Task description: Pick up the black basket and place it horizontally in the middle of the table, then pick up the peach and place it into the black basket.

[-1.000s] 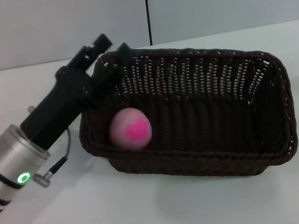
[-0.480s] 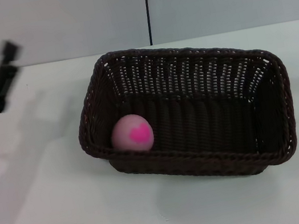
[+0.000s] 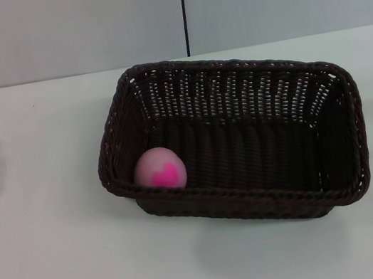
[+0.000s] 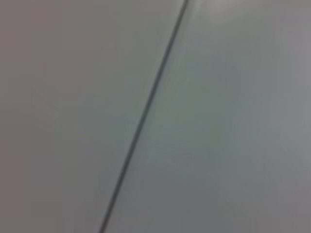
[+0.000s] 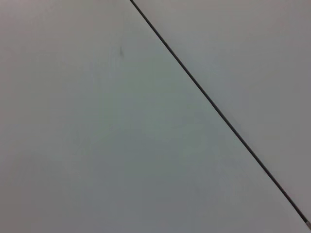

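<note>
Head view: neither arm appeared anywhere in this picture, so neither the left pincer nor the right pincer could be seen, and whether each was apart or together could not be told; a faint grey shadow lay on the counter (image 3: 57,263) at the far left edge, its source out of frame. The black basket (image 3: 269,201) sat upright on the white counter, roughly central and a little right of the middle, its long side running across the view and turned slightly askew; its whole rolled rim was in frame, though the floor of the basket was dark and the weave there hard to make out. Inside it lay the peach (image 3: 159,169), tucked into the near-left corner against the wall; its lower part was hidden behind the near rim; a bright magenta patch faced the camera. Nothing else was in the basket. Behind the counter stood a pale wall (image 3: 66,30) split by a thin dark vertical seam (image 3: 184,10). No label or writing was readable.

Left wrist view: only a blurred pale grey surface crossed by a dark slanting line (image 4: 146,116); no fingers showed.

Right wrist view: the same kind of pale surface with a thin dark diagonal line (image 5: 218,111); a tiny dark fleck (image 5: 122,50) marked it; no fingers showed.
</note>
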### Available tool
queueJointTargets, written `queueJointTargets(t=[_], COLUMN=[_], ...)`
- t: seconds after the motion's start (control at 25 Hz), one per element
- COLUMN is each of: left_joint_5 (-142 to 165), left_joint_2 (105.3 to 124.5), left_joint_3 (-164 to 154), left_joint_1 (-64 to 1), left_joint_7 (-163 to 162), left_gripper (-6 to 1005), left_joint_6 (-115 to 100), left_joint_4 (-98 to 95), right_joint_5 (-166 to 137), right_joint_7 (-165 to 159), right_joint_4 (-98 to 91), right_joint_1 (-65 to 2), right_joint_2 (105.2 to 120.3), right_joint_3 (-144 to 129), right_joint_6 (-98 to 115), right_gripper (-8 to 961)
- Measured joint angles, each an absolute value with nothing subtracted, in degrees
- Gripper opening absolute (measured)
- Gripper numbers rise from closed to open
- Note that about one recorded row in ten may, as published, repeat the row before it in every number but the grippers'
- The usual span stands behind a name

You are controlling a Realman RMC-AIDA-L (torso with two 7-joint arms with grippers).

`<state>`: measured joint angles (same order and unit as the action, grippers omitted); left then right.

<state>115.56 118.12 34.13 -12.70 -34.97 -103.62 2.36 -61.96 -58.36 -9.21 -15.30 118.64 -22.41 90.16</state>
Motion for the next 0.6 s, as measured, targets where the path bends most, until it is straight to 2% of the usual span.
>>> queueJointTargets(t=[0.24, 0.44, 0.6], left_joint_5=[115.58, 115.57, 115.60], left_joint_2=[118.16, 118.43, 118.36], left_joint_3=[38.24, 41.39, 41.36], left_joint_1=[-11.20, -10.85, -10.80], left_joint_7=[-35.63, -37.00, -37.11], left_gripper=[653, 402, 452], left_joint_6=[-103.73, -103.41, -103.36], left_joint_4=[2.93, 3.48, 3.57], right_joint_5=[-61.96, -61.95, -61.96], right_joint_7=[-58.36, -58.36, -58.36], right_joint_4=[-9.23, -9.17, -9.12], right_joint_1=[-14.68, -14.65, -14.66], right_joint_2=[118.65, 118.58, 118.56], right_joint_3=[-22.32, -22.32, -22.32], right_joint_6=[90.17, 90.17, 90.15], right_gripper=[625, 625, 625])
